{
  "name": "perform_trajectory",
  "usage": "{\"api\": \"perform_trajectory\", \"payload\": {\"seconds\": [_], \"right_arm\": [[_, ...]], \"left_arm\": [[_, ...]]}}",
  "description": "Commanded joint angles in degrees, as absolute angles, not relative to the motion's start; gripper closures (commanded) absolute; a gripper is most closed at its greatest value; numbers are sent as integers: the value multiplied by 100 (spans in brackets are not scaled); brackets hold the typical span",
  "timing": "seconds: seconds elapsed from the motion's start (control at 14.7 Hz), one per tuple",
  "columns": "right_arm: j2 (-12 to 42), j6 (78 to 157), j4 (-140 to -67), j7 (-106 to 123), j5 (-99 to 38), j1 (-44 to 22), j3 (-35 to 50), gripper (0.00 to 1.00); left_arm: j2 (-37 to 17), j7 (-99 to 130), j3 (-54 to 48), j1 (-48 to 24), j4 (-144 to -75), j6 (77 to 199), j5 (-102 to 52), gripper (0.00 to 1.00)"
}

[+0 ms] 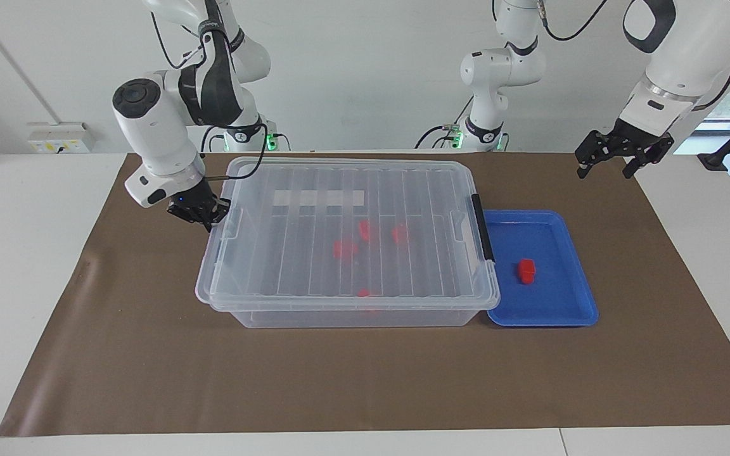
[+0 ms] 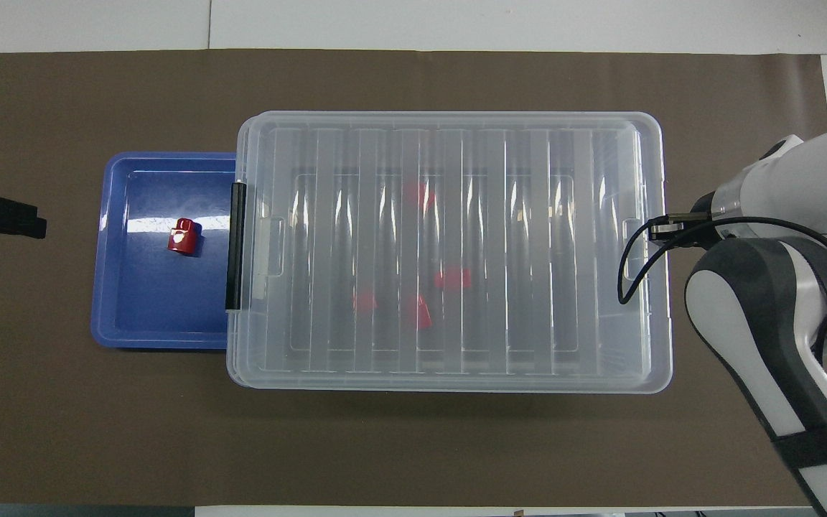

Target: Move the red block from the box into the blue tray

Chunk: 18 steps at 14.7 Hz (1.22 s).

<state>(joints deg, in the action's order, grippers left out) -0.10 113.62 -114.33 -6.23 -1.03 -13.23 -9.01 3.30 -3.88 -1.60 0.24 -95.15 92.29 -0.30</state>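
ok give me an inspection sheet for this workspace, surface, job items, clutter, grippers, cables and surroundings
Surface: brown mat over a white table, nothing loose on it.
Box: lid on, black clip handle at the end beside the tray; four red blocks seen through the lid.
Blue tray: against the box, toward the left arm's end; one red block in it.
Clutter: nothing seen.
Right gripper: low at the box's end away from the tray.
Left gripper: raised over the mat past the tray, waiting, jaws open.
Cables: black cable looping off the right wrist over the lid's edge.
Surroundings: white wall, wall socket, window at one edge.
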Motion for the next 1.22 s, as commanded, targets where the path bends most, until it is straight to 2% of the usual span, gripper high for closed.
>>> {"api": "perform_trajectory", "payload": {"seconds": [0.0, 0.48, 0.88, 1.15], "right_arm": [[-114, 11452, -11566, -738, -132, -1354, -896, 100], [-114, 11452, -11566, -791, -132, -1380, -896, 100], [-106, 11444, -11505, -809, -132, -1371, -896, 100], [26, 10558, -10672, -730, -132, -1240, -905, 100]], "left_arm": [[431, -492, -132, -17, -9607, 9246, -114, 0], [237, -475, -132, -9, -9115, 8869, -158, 0], [272, -422, -141, -26, -9228, 8754, -141, 0], [299, -413, -149, -26, -9290, 8763, -141, 0]]}}
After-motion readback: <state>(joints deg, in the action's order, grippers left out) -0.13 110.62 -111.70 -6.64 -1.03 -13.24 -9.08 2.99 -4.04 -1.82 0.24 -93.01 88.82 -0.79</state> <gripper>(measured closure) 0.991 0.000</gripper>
